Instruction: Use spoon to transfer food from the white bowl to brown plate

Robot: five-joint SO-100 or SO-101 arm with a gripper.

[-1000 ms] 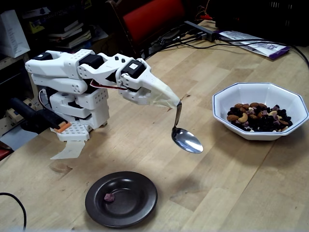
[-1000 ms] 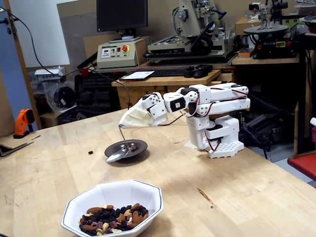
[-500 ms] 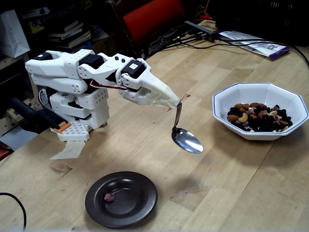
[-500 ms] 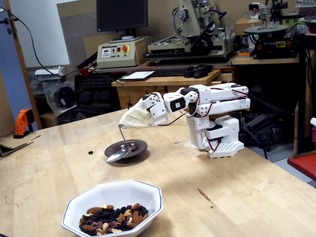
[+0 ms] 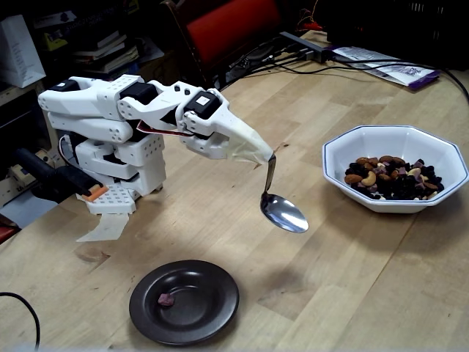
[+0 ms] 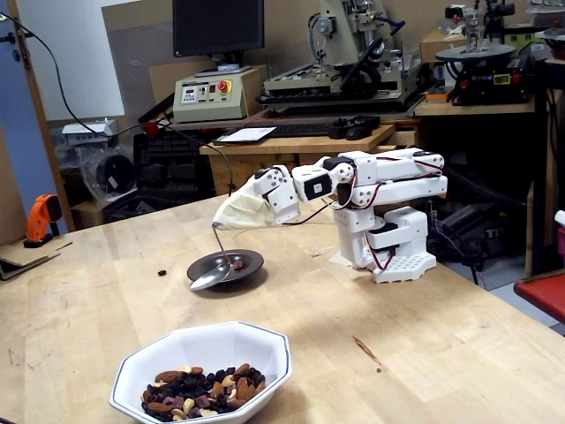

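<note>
Visibly shiny silver spoon [image 5: 283,213], oval bowl empty, handle thin, curved.

Even, soft overhead light fills both my fixed views, with only faint shadows on the table [image 5: 352,271]. My spoon [image 5: 283,212] glints, and the brown plate [image 5: 184,301] shows mild glare toward 12 o'clock. Both pictures are slightly soft and grainy.

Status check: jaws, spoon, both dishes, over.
Gripper shut on spoon, spoon empty, hanging above table. Food in white bowl; one piece on brown plate. Nothing between.
</note>
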